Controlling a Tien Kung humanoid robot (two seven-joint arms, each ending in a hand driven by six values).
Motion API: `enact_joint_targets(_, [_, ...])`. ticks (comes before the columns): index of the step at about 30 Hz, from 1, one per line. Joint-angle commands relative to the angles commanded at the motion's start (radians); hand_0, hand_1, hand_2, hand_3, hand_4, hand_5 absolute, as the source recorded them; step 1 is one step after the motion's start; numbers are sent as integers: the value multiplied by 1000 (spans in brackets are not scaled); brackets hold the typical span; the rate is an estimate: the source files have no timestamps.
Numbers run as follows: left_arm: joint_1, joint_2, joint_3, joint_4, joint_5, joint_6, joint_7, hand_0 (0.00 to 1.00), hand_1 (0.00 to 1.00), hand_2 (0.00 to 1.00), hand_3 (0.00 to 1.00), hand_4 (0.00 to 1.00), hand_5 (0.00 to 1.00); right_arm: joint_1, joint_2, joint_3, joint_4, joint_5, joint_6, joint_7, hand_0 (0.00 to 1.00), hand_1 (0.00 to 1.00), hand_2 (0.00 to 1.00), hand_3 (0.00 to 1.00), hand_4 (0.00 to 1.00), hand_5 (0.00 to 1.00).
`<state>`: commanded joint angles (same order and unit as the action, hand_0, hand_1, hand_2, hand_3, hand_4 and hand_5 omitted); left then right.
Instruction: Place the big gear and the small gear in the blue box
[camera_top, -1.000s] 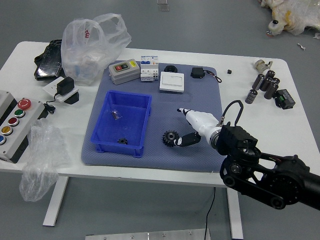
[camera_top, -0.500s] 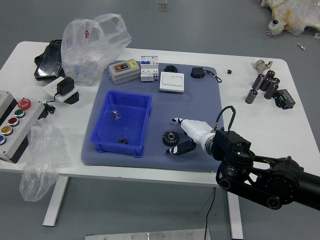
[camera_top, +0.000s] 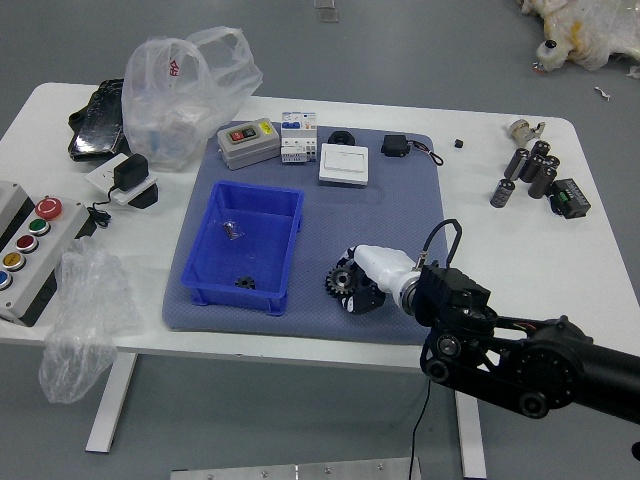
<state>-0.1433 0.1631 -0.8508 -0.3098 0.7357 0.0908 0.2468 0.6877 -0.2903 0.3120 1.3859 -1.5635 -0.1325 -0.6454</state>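
"Where's the right hand (camera_top: 388, 272)?"
"Low over the blue-grey mat (camera_top: 320, 325), its fingers drawn together on the big gear (camera_top: 338, 281). Dark on dark, so I can't swear how firm that grip is."
"And the small gear (camera_top: 245, 283)?"
"Inside the blue box (camera_top: 225, 297), left of the hand, in the box's near part."
"Anything past the hand?"
"A white square case (camera_top: 344, 163), farther across, on the mat too."
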Motion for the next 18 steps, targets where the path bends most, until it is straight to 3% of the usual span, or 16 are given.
enact_joint_targets(2, [0,1,1,0,-1,0,-1,657,593,589,743,729,651,1,1,-2,0,3,7,0,358,525,625,659,440,71])
enact_joint_targets(18, [4,-2,0,0,0,1,0,657,593,588,746,723,655,8,-3,60,17,-69,-59,0,346,504,618,660,447,75])
